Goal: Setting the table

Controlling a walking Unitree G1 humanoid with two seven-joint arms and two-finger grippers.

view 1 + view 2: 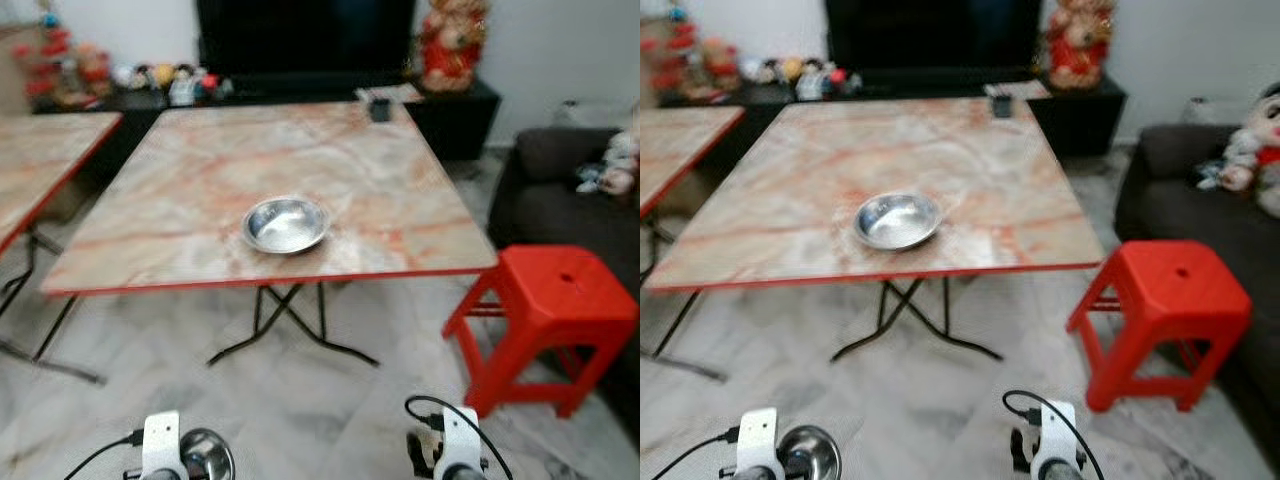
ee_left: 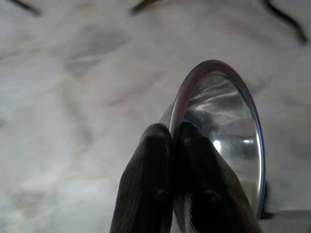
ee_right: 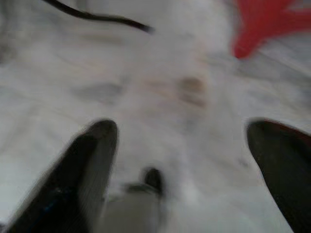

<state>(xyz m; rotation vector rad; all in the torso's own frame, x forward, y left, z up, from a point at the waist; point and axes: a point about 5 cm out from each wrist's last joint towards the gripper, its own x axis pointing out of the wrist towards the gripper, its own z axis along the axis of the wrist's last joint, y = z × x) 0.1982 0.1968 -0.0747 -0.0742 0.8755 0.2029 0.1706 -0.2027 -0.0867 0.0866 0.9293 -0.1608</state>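
a small steel bowl [image 2: 223,141] was carried low over the pale marble-patterned floor [image 1: 300,400], pinched by its rim in the left gripper [image 2: 175,138]. in the left wrist view the two black fingers [image 2: 146,184] were pressed close together on the rim, one against the outer wall and one inside the shiny hollow, so the bowl stood on edge beside them with its open side turned away from the outer finger. from the head camera the same bowl showed at the bottom edge, just beside the left arm's white wrist housing [image 1: 160,440].

the right gripper [image 3: 182,145] hung over the floor with its fingers spread wide and nothing between them; that view was blurred.

ahead stood a folding table [image 1: 200,180] with a marbled pink top and a red edge. a second steel bowl [image 1: 286,224] sat on it, near the front edge and about midway across. a small dark object [image 1: 380,109] rested at the far side. a red plastic stool [image 1: 555,310] stood off the table's right front corner, with a dark sofa [image 1: 545,170] behind it. part of another matching table [image 1: 40,160] showed on the left.
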